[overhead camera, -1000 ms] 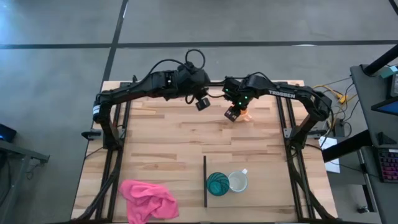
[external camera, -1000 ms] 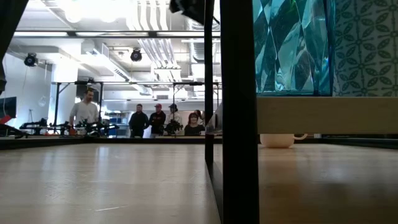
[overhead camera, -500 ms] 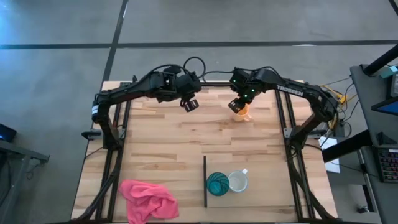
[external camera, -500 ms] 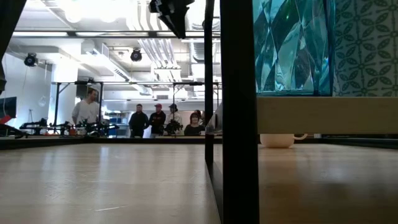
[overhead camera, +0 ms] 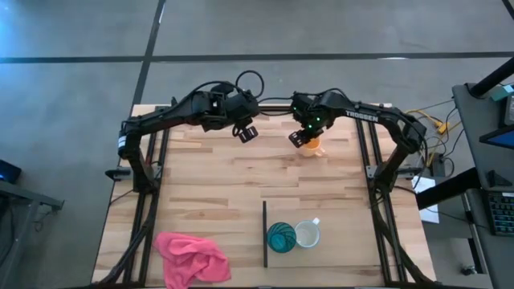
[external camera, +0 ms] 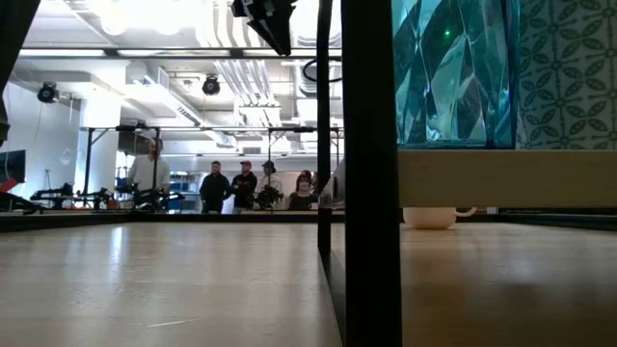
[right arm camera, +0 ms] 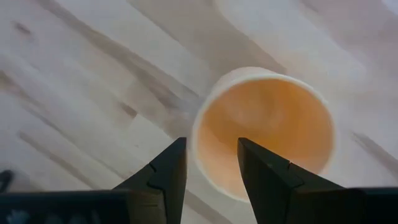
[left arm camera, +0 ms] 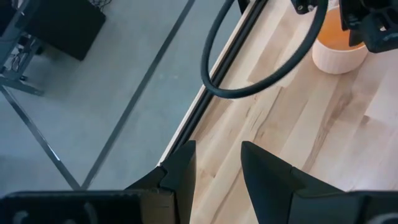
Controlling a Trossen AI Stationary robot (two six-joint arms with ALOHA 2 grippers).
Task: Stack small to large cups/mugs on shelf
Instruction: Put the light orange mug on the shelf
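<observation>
The orange mug (overhead camera: 314, 145) stands upright on its base near the table's far edge, also in the right wrist view (right arm camera: 267, 134) and the left wrist view (left arm camera: 339, 43). My right gripper (overhead camera: 299, 138) is open above its rim (right arm camera: 211, 163), on the mug's left side. My left gripper (overhead camera: 247, 132) is open and hovers farther left (left arm camera: 214, 163). The teal tumbler (overhead camera: 281, 237) and the white mug (overhead camera: 307, 234) stand side by side on the shelf (external camera: 501, 178), right of its dark upright strip (overhead camera: 264, 234).
A crumpled pink cloth (overhead camera: 191, 257) lies at the table's near left corner. Bare wood spans the middle of the table (overhead camera: 217, 185). In the low view the strip (external camera: 371, 173) and the tumbler (external camera: 453, 72) block much of the sight; people stand in the room beyond.
My left gripper has drawn back toward the table's left, away from the orange mug. My right gripper has shifted a little toward the far edge, staying over the mug. The mug, tumbler and white mug have not moved.
</observation>
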